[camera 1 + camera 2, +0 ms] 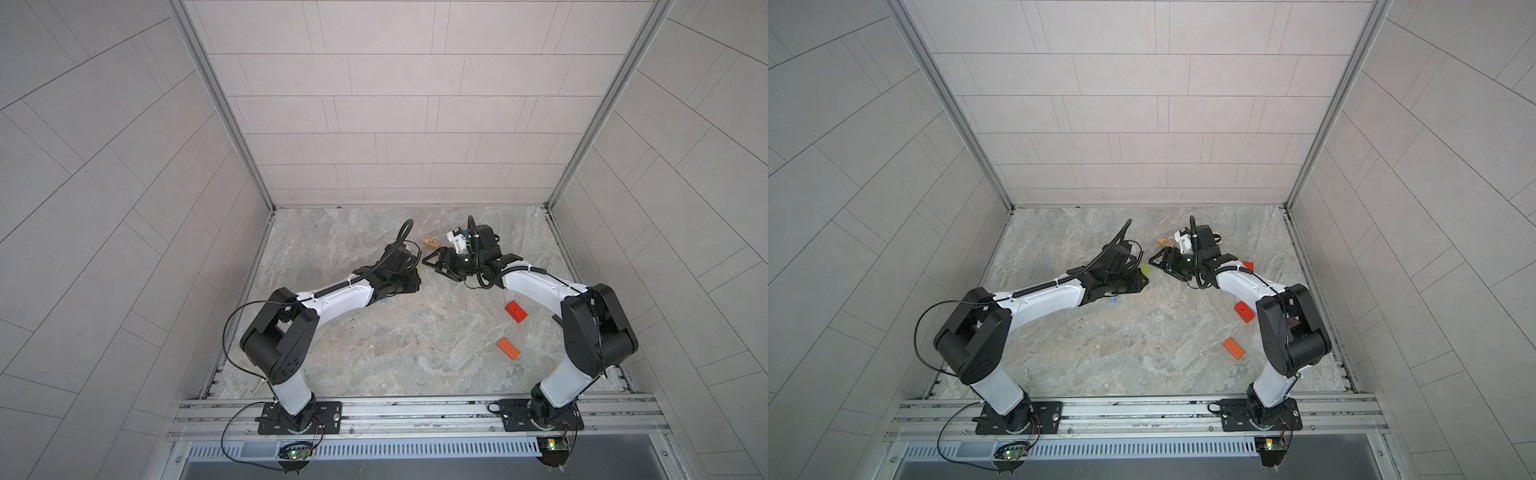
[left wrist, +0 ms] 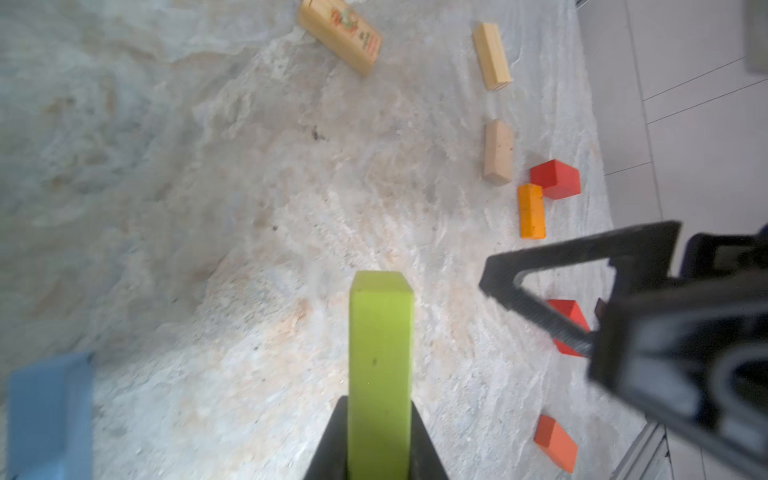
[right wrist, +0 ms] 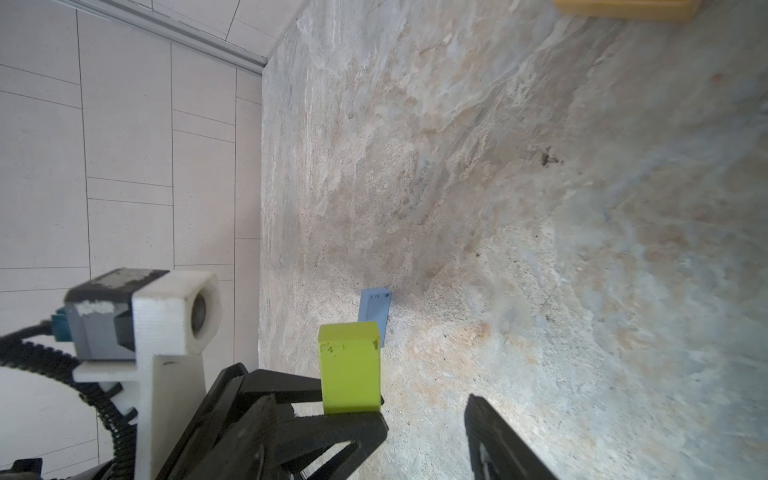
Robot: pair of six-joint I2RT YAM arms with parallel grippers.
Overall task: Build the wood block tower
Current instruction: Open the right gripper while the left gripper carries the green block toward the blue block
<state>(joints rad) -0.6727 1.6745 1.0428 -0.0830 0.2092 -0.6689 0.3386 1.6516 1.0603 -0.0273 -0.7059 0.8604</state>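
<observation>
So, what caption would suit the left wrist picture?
Left gripper holding a lime green block, other blocks scattered on the table.

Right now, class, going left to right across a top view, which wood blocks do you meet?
In order: light blue block → lime green block → printed tan block → orange block.
</observation>
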